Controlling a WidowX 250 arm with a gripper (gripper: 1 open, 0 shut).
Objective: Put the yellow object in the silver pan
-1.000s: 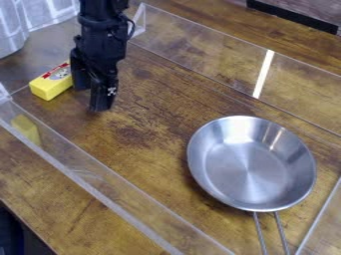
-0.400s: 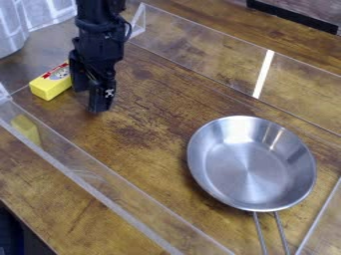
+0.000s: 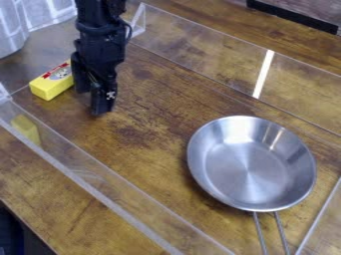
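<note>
The yellow object [image 3: 54, 82] is a small yellow block with a red-and-white label on its top, lying on the wooden table at the far left. My black gripper [image 3: 96, 100] points straight down just to the right of it, low over the wood, open, with nothing between its fingers. It stands a short gap away from the block. The silver pan [image 3: 250, 163] is round, shiny and empty, resting at the lower right with its thin handle [image 3: 268, 235] running toward the bottom edge.
Clear acrylic walls [image 3: 80, 171] fence the wooden work area, one running diagonally along the front left and another along the back. A bright reflection streak [image 3: 264, 73] lies on the clear wall behind the pan. A grey object [image 3: 11, 32] sits at the upper left corner.
</note>
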